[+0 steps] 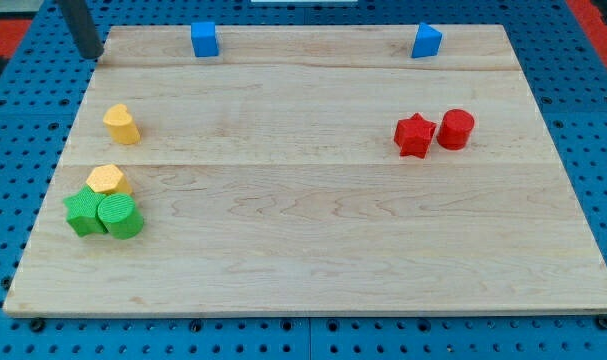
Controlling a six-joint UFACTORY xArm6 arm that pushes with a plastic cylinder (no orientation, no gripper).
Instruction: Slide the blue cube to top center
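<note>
Roughly: 2 blue blocks (pixel 204 39) (pixel 427 41), 2 red (pixel 414 136) (pixel 456 130), 2 yellow (pixel 122 124) (pixel 107 179), 2 green (pixel 83 213) (pixel 120 216)

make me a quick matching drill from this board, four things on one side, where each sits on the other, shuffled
Things:
1. blue cube
2. red star block
3. green blocks
4. my tip

Places:
A. the view's right, beside a red cylinder
B. top edge, left of centre
C. top left corner of the board
D. the view's lower left, touching a yellow block

Pairs: 1-B, 2-A, 3-D, 4-C
</note>
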